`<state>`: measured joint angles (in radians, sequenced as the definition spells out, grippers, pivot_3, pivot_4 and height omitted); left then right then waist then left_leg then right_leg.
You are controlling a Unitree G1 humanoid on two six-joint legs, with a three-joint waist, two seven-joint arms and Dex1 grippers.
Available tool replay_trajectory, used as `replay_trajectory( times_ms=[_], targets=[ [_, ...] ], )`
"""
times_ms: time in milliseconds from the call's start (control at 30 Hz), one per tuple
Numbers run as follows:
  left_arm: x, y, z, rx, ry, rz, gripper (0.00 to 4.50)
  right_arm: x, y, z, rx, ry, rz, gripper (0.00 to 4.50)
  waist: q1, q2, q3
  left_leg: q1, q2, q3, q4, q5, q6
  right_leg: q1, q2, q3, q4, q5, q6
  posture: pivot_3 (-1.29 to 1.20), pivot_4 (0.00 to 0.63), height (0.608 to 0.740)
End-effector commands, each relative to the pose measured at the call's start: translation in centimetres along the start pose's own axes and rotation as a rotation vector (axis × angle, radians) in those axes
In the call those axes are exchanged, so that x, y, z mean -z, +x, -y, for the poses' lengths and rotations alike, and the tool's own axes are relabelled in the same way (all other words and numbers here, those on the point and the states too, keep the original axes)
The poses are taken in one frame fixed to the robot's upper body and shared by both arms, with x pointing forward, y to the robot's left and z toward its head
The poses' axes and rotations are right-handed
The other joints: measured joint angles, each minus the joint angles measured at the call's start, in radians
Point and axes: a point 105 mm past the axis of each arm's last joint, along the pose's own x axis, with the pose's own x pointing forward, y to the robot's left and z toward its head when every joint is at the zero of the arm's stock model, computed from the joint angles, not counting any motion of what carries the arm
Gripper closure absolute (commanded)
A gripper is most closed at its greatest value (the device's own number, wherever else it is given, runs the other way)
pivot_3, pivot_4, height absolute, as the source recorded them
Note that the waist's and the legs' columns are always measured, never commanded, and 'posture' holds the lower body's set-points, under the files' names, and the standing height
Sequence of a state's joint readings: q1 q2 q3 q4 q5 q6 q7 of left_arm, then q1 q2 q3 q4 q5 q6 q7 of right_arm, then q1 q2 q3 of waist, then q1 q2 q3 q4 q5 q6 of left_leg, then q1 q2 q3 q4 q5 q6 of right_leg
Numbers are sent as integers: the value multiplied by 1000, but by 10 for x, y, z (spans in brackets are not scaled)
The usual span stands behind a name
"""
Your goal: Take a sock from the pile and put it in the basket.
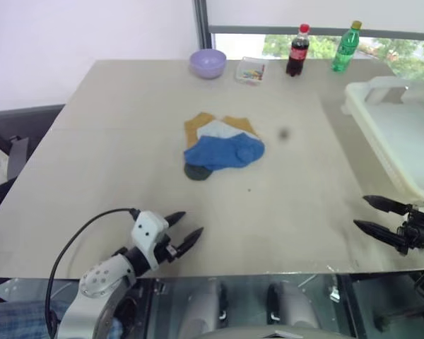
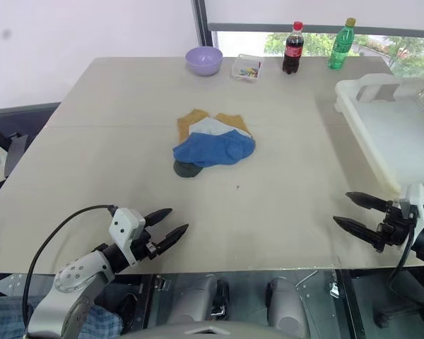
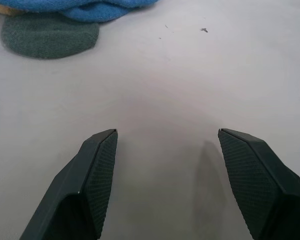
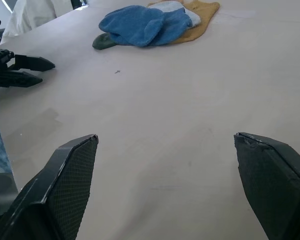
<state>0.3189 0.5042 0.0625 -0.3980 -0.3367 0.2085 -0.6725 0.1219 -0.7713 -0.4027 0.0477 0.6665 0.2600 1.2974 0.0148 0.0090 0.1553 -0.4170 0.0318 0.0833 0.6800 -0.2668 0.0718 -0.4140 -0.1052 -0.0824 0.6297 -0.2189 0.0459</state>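
Left eye view: the small heap of blue, mustard, pale grey and dark green socks (image 1: pixel 222 145) lies mid-table (image 1: pixel 127 141). Both black two-fingered grippers, left (image 1: pixel 187 231) and right (image 1: pixel 364 215), hover spread wide and empty near the front edge. The white slotted plastic basket (image 1: pixel 403 134) sits far right.

The pile (image 2: pixel 213 146) lies mid-surface (image 2: pixel 113 162) — blue sock on top, mustard and light grey behind, a dark green one poking out at its near left. The white basket (image 2: pixel 389 134) sits at the right edge. Along the far edge stand a lilac bowl (image 2: pixel 203 60), a small clear box (image 2: pixel 246 68), a cola bottle (image 2: pixel 292 48) and a green bottle (image 2: pixel 341 44). Near the front edge, the left gripper (image 2: pixel 168 226) and right gripper (image 2: pixel 352 212) hover with jaws apart — both empty.
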Motion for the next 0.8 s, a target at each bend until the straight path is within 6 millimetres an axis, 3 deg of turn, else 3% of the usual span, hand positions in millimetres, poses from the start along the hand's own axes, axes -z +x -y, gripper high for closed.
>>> replay_trajectory(
  times_ms=[33, 400, 567, 800],
  targets=[
    [-12, -7, 1, 20, 27, 25, 1052, -13, -4, -3, -10, -38, 22, 45, 0, -1, 0, 0, 0, 0, 0, 0, 0, 0, 0, 0, 0, 0, 0, 0, 150, 733],
    [-11, -17, 1, 24, 35, 21, 1052, -5, 3, -2, -28, -46, 0, 45, 0, -2, 2, -1, 0, 0, 0, 0, 0, 0, 0, 0, -1, 0, 0, 0, 150, 733],
    [-12, -31, 12, 100, 62, 5, 1052, -3, 7, -3, -40, -38, -19, 45, -1, -4, 3, -1, 0, 0, 0, 0, 0, 0, 0, 0, -2, 0, 0, 0, 150, 733],
    [-21, -40, -1, 78, 74, 16, 1052, -8, 24, -4, -67, -58, -11, 45, 0, -3, 5, -1, 0, -1, 0, -1, -2, 0, 0, -1, -2, -2, 3, 0, 150, 733]
  ],
)
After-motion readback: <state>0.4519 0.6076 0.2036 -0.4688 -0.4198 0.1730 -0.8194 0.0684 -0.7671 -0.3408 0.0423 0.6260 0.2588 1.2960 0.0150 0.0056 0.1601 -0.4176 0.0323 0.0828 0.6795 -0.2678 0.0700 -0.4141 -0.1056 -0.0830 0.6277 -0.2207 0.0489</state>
